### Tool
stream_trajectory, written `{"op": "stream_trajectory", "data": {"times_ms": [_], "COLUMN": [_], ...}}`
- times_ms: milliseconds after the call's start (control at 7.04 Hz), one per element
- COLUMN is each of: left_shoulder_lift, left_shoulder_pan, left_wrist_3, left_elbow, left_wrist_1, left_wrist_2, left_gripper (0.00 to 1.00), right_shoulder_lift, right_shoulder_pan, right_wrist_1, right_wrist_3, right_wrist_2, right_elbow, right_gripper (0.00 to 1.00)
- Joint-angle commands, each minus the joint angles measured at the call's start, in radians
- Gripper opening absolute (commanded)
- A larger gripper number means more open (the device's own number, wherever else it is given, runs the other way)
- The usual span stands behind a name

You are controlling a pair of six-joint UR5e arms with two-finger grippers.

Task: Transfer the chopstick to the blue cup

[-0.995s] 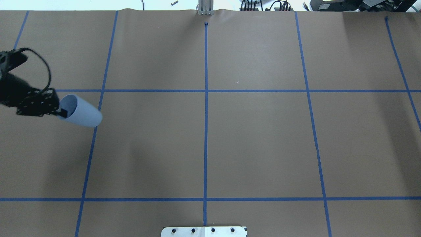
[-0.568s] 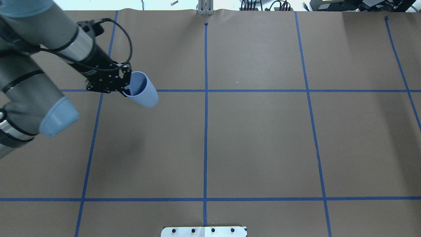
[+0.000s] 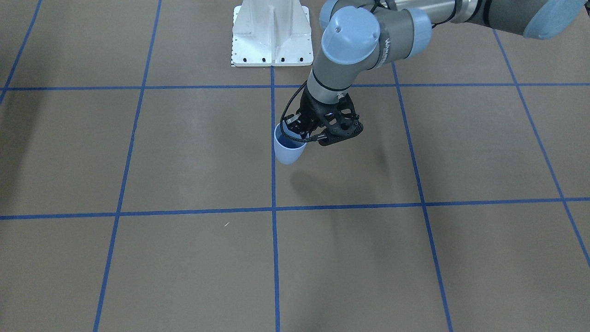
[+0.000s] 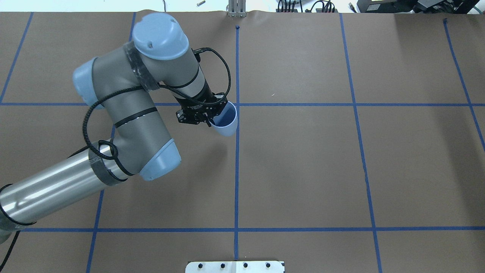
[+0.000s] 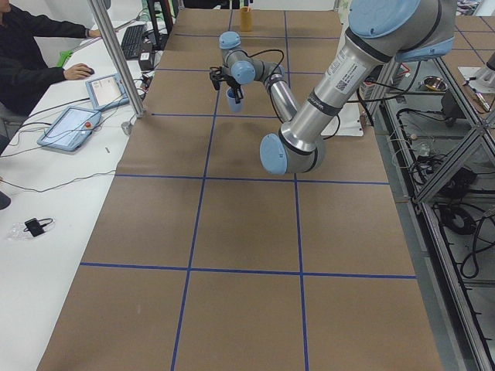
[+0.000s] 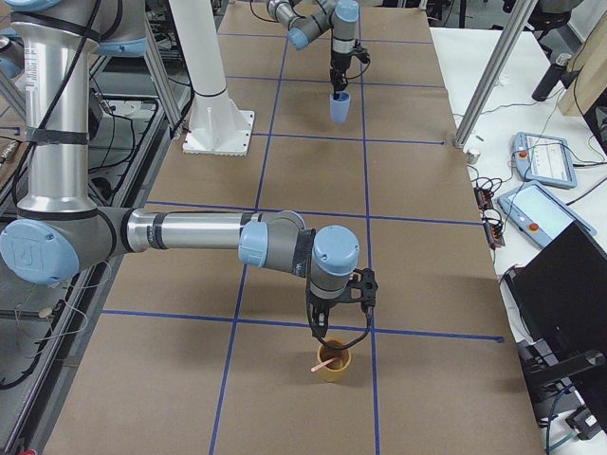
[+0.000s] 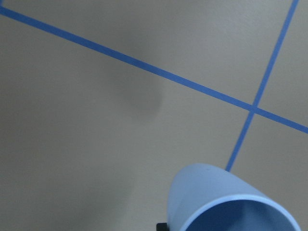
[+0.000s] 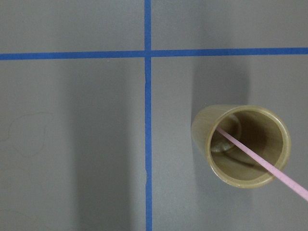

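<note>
My left gripper is shut on the rim of the blue cup, one finger inside it. The cup hangs tilted above the table beside the centre tape line, its mouth facing up toward the arm. The front view shows the blue cup below the left gripper, and its rim fills the bottom of the left wrist view. The pale pink chopstick leans in a tan cup at the table's right end. My right gripper hovers just over that tan cup; it is wide open.
Blue tape lines grid the brown table cover. The white robot base plate sits at the robot's edge. A person sits at a side desk with tablets. A metal post stands by the table's far edge.
My left arm has swung from the far left to the centre line with the blue cup in its grip. The cup has stayed nearly upright.
</note>
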Motion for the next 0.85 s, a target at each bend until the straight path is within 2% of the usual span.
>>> {"op": "stream_trajectory", "data": {"times_ms": [0,284,426,568,710], "left_shoulder_lift": [-0.014,-0.013,-0.013,-0.011,-0.013], "left_shoulder_pan": [0.023,0.028,0.029,0.031,0.04], "left_wrist_3": [-0.054,-0.053,-0.054,-0.05,-0.054], "left_elbow": [0.112,0.111,0.109,0.108,0.103], "left_wrist_1": [-0.147,-0.147,-0.147,-0.146,-0.146], "left_wrist_2": [0.024,0.024,0.024,0.03,0.088], "left_gripper": [0.0,0.0,0.26,0.97,0.98], "right_shoulder_lift": [0.003,0.004,0.004,0.004,0.004], "right_shoulder_pan": [0.001,0.001,0.001,0.0,0.001], "right_wrist_1": [0.0,0.0,0.0,0.0,0.0], "right_wrist_3": [0.0,0.0,0.0,0.0,0.0], "right_wrist_2": [0.001,0.001,0.001,-0.001,0.001], "right_elbow": [0.001,0.002,0.001,0.001,0.001], "right_gripper": [1.0,1.0,1.0,1.0,1.0]}}
